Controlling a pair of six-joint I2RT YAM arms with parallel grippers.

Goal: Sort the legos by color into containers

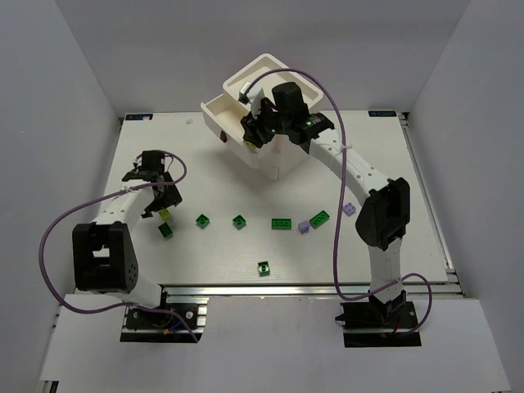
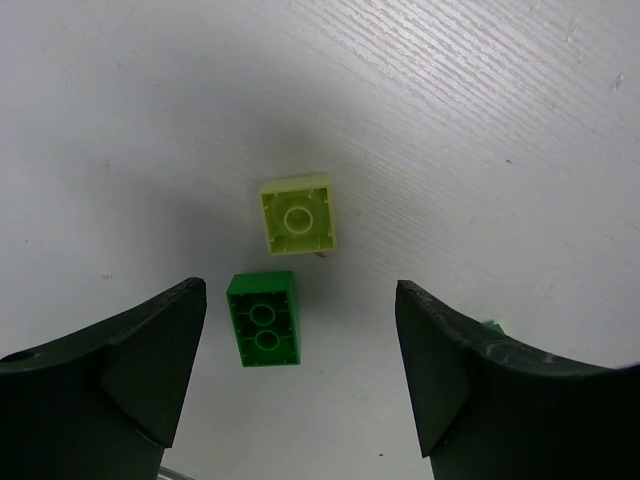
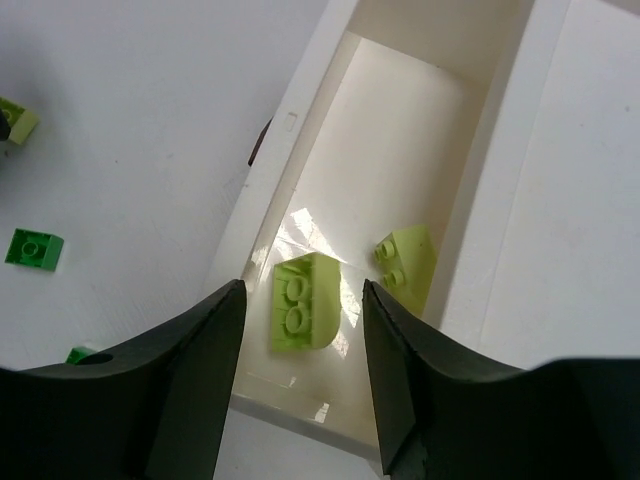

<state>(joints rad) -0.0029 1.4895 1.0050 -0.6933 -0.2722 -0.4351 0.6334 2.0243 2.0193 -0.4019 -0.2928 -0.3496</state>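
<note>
The white cabinet (image 1: 274, 147) stands at the back with its top drawer (image 1: 219, 112) pulled out to the left. My right gripper (image 1: 252, 129) hangs open over that drawer (image 3: 400, 130). Two lime legos lie in the drawer: one (image 3: 305, 300) below the gap between my fingers, and one (image 3: 407, 258) by the right wall. My left gripper (image 1: 160, 201) is open above a lime lego (image 2: 297, 214) and a dark green lego (image 2: 264, 318), both upside down on the table. It holds nothing.
Several loose legos lie in a row across the table's middle: green (image 1: 202, 220), green (image 1: 239, 221), green (image 1: 282, 223), lavender (image 1: 304, 226), green (image 1: 319, 219), lavender (image 1: 349, 210). One green lego (image 1: 264, 268) lies nearer the front edge. A dark drawer pull (image 3: 258, 143) shows.
</note>
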